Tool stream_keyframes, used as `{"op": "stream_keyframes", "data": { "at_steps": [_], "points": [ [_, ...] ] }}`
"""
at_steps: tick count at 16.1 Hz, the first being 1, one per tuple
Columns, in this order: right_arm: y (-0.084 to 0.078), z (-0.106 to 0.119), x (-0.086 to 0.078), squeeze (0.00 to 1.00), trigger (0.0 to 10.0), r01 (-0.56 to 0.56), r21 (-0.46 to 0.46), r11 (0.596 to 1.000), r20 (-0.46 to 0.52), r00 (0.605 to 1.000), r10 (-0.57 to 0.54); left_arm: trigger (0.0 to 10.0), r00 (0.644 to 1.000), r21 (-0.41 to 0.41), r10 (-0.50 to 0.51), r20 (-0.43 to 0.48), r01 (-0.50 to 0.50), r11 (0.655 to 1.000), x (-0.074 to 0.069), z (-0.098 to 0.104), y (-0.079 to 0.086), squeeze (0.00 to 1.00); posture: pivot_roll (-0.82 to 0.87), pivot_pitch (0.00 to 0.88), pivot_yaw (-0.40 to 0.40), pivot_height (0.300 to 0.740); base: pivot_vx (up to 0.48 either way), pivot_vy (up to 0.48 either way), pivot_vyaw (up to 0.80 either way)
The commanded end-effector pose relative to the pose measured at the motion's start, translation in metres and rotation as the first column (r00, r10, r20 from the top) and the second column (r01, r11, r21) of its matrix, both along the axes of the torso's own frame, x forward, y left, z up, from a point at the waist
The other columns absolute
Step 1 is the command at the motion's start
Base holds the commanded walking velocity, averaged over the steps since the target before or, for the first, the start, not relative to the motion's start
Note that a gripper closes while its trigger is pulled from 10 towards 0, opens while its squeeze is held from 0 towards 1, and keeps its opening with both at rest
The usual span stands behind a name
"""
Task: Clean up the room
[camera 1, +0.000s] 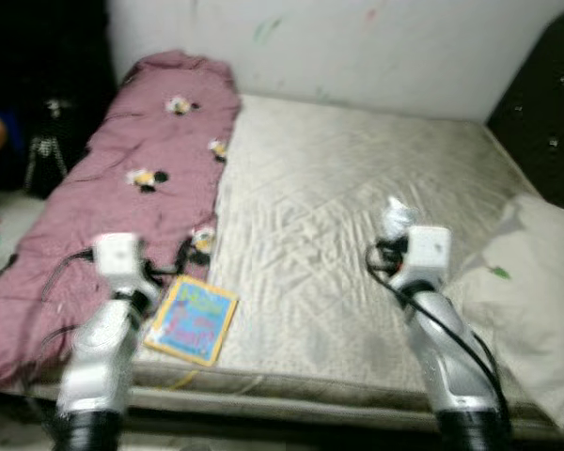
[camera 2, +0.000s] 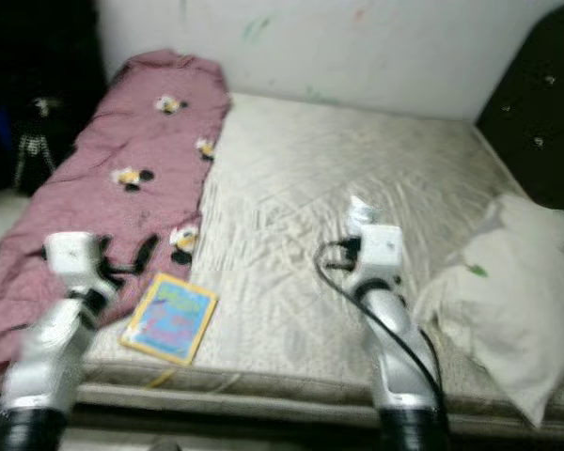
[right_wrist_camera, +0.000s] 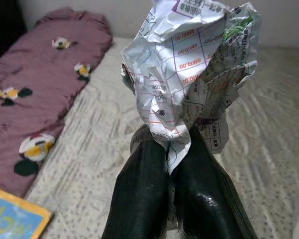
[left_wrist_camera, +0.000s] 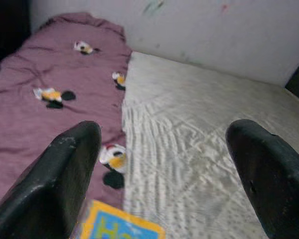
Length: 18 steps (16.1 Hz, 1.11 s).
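Right tool [right_wrist_camera: 172,164] pinching crumpled paper [right_wrist_camera: 189,64], left tool [left_wrist_camera: 169,164] spread; book [camera 1: 192,319] still on bed [camera 1: 357,169], lower left.

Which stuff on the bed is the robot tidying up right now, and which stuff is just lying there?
Being tidied:
- crumpled paper, pinched in the right claw
- colourful book near the bed's front edge, probably next; the open left claw hovers above it

Just lying there:
- pink blanket on the robot's left
- white pillow on its right
- mattress
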State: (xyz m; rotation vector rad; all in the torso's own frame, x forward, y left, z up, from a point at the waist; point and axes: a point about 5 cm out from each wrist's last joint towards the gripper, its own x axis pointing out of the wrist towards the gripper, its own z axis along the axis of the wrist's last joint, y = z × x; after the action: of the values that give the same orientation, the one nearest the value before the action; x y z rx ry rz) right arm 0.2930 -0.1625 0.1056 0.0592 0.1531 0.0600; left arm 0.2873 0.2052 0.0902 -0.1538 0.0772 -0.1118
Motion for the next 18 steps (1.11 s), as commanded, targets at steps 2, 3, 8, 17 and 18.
{"op": "stream_keyframes", "data": {
  "at_steps": [2,3,8,17,18],
  "points": [
    [-0.009,0.000,0.002,0.00,10.0,0.018,-0.023,1.000,0.000,1.000,-0.018,10.0,1.000,-0.011,-0.018,0.000,0.018,1.000,0.004,0.002,-0.009,0.00,-0.02,0.000,-0.095,0.740,0.000,0.480,0.00],
    [-0.009,0.000,0.003,0.00,10.0,0.014,-0.025,1.000,0.002,1.000,-0.014,10.0,1.000,-0.005,-0.011,0.000,0.011,1.000,0.005,0.002,-0.008,0.00,-0.01,0.000,-0.095,0.740,0.000,0.480,0.00],
    [-0.007,0.004,0.006,0.00,10.0,0.005,-0.029,1.000,0.020,1.000,-0.004,10.0,1.000,0.032,-0.001,0.017,0.000,0.999,0.007,0.005,-0.008,0.00,-0.02,0.000,-0.094,0.740,0.000,0.480,0.00],
    [0.001,0.007,0.008,0.00,10.0,-0.044,-0.048,0.998,0.051,0.998,0.046,10.0,0.999,0.062,0.039,0.025,-0.041,0.997,0.003,0.008,-0.002,0.00,-0.01,0.000,-0.090,0.740,0.000,0.480,0.07],
    [0.004,0.006,0.007,0.00,10.0,-0.050,-0.047,0.998,0.047,0.998,0.052,10.0,0.999,0.073,0.052,0.004,-0.052,0.996,0.002,0.004,-0.001,0.00,-0.01,0.000,-0.087,0.740,0.000,0.398,0.80]
  ]
}}
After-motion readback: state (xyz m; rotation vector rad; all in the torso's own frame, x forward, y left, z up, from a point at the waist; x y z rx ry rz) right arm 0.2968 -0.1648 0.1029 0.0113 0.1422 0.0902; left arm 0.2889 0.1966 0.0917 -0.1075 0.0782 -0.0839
